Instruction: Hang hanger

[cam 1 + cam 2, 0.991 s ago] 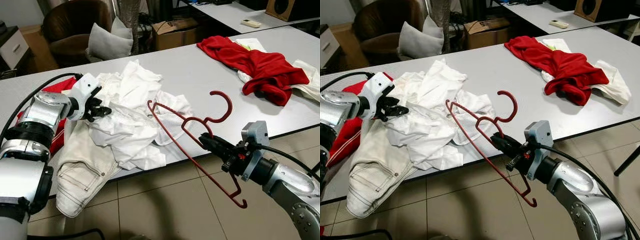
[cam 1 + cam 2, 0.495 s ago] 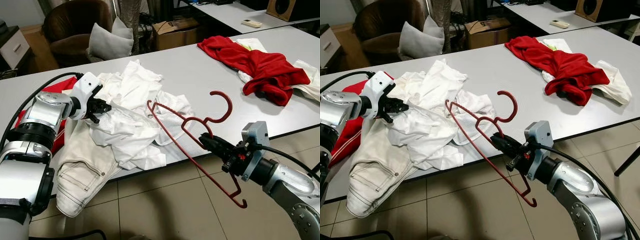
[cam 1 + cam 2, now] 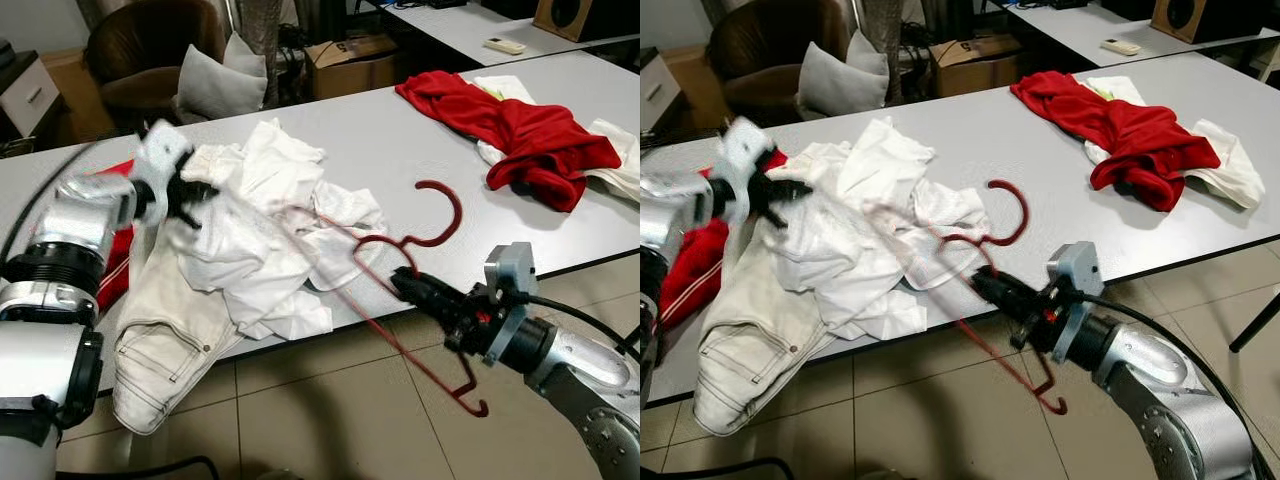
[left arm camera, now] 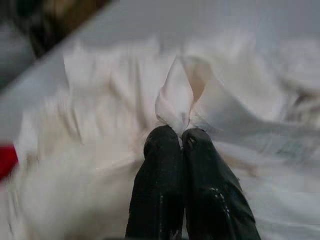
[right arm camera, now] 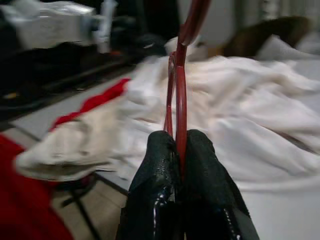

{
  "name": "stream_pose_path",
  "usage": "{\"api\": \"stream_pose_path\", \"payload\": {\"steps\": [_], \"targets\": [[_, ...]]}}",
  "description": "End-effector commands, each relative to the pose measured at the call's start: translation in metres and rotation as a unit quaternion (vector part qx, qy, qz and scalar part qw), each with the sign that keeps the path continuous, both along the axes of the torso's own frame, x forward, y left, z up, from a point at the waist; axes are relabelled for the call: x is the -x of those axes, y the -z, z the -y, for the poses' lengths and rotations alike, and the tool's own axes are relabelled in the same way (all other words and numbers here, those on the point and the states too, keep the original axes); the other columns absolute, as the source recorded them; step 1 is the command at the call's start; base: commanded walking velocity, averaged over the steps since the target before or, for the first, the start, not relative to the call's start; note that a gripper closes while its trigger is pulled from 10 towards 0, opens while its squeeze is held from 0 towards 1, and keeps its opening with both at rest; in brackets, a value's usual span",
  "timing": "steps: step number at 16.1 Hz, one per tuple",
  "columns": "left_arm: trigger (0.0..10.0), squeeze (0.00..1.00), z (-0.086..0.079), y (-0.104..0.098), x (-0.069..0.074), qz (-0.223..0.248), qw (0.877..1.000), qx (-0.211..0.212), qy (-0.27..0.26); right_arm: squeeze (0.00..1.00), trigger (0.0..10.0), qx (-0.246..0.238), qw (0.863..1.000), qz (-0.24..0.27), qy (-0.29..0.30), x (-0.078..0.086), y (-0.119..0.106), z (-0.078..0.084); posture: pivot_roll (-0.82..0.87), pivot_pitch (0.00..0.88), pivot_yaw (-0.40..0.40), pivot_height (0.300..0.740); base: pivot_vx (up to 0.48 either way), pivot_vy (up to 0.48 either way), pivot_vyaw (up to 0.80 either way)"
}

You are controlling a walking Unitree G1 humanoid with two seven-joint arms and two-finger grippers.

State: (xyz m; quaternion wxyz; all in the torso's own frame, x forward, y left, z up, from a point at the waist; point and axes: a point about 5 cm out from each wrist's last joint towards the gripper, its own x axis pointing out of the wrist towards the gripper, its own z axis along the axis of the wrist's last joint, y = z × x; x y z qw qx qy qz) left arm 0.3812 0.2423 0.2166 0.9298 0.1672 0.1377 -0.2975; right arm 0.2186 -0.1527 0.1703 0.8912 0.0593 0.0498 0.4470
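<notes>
Two grippers, each pinching something over the table.
Right gripper clamps the red hanger; left gripper nips a fold of the white clothes.

both arms are built of rounded silver metal segments joined by black rings. the left arm carries a thick black band above its lower segment, and a white block sits at its wrist. the right arm has a grey boxy wrist block with a black cable looping off it. each ends in glossy black fingers.
</notes>
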Motion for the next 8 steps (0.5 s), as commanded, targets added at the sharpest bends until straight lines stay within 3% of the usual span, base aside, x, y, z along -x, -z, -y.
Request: {"api": "stream_pose_path", "payload": {"steps": [1, 3, 8], "targets": [[0.0, 0.0, -0.004, -0.017, 0.003, 0.039, 0.999, 0.008, 0.024, 0.0, 10.0, -0.002, 1.0, 0.003, -0.025, 0.002, -0.004, -0.005, 0.0, 0.0, 0.146, 0.74, 0.0, 0.0, 0.0], [0.0, 0.0, -0.001, -0.032, 0.016, 0.083, 0.991, 0.014, 0.104, 0.0, 10.0, 0.008, 1.0, 0.002, -0.023, -0.002, -0.002, -0.002, 0.01, 0.0, 0.134, 0.74, 0.0, 0.0, 0.0], [0.0, 0.0, -0.006, -0.046, 0.036, 0.11, 0.983, -0.007, 0.145, 0.0, 10.0, 0.02, 0.999, -0.001, -0.033, -0.01, -0.002, -0.002, 0.03, 0.0, 0.1, 0.74, 0.0, 0.0, 0.0]]}}
